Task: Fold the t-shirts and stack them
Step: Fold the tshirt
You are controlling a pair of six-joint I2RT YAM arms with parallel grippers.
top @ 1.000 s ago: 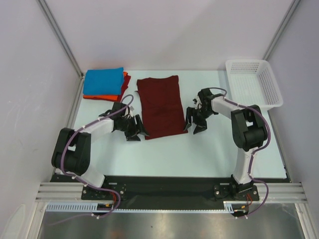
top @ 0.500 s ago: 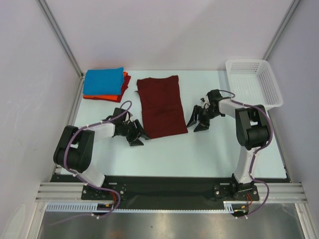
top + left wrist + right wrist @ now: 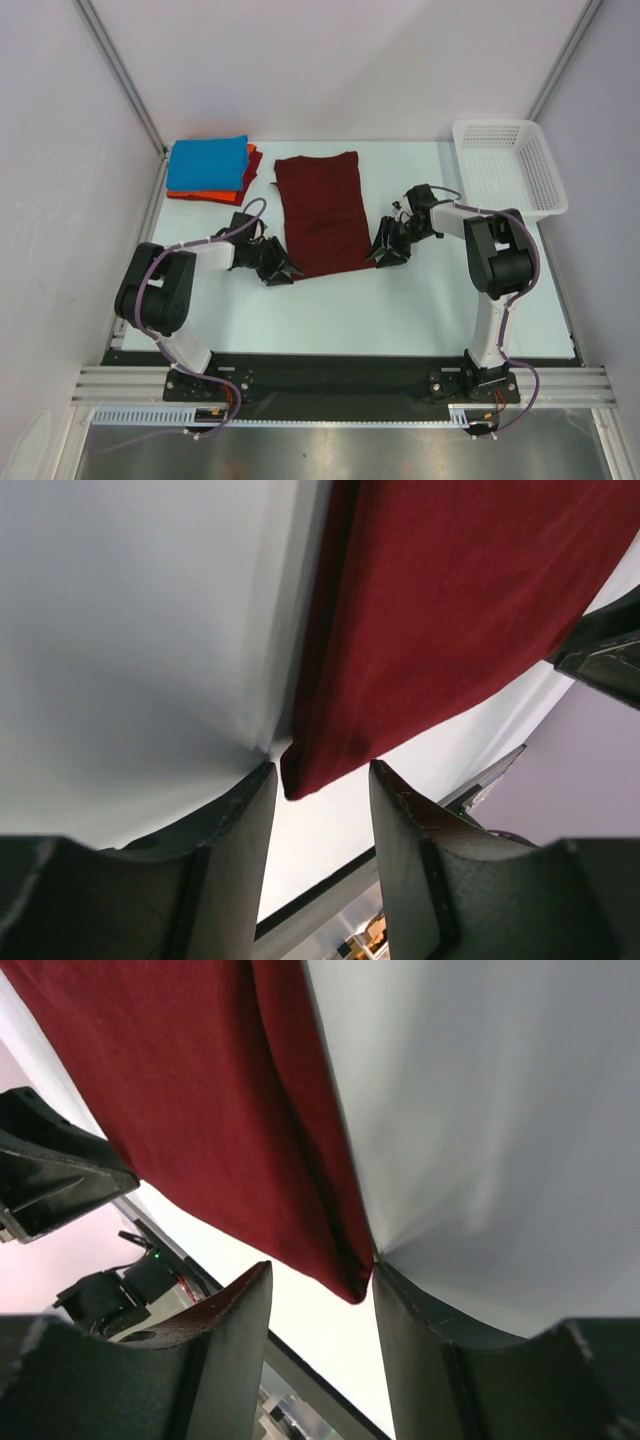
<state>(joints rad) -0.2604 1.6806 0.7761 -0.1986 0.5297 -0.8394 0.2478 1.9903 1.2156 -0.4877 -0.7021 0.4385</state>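
The dark maroon t-shirt [image 3: 322,212] lies flat in the middle of the table as a long folded strip. My left gripper [image 3: 283,272] is open at the strip's near left corner; in the left wrist view the corner [image 3: 330,760] sits between the fingers [image 3: 240,810]. My right gripper [image 3: 382,254] is open at the near right corner; in the right wrist view that corner [image 3: 345,1270] lies between the fingers [image 3: 400,1300]. The bright blue t-shirt [image 3: 207,162] lies folded on the orange-red t-shirt [image 3: 205,194] at the back left.
A white mesh basket [image 3: 505,165] stands at the back right. Walls close the table on the left, back and right. The table's black front rail [image 3: 330,370] runs under the arm bases.
Both grippers have partly closed at the near corners of the maroon t-shirt. The shirt has not moved.
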